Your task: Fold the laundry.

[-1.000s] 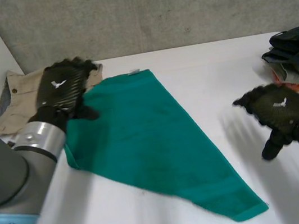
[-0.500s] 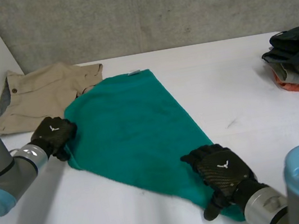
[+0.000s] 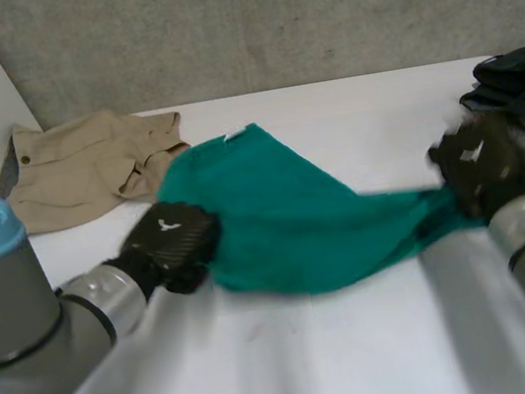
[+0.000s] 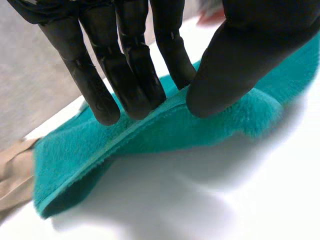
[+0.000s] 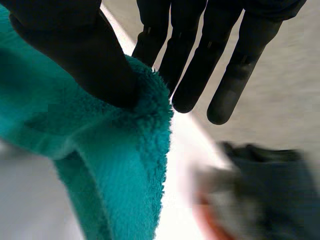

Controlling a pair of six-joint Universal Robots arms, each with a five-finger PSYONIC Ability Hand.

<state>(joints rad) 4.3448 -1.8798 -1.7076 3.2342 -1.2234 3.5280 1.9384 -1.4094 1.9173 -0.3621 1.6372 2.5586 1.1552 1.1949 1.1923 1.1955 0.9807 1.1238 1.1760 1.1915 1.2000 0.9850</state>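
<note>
The green towel (image 3: 298,231), stretched between the left hand (image 3: 170,246) and right hand (image 3: 483,167), bars the middle of the counter (image 3: 347,353) from side to side. Nearer the robot the counter lies bare. A beige garment (image 3: 88,165) fills the far left corner; a pile of dark clothes (image 3: 524,81) crowds the far right edge, near the right hand

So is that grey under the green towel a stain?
Likely shadow: left wrist view, it lies on the table under the towel edge the left hand pinches; right wrist view, the towel's underside by the right hand is dark too.
</note>
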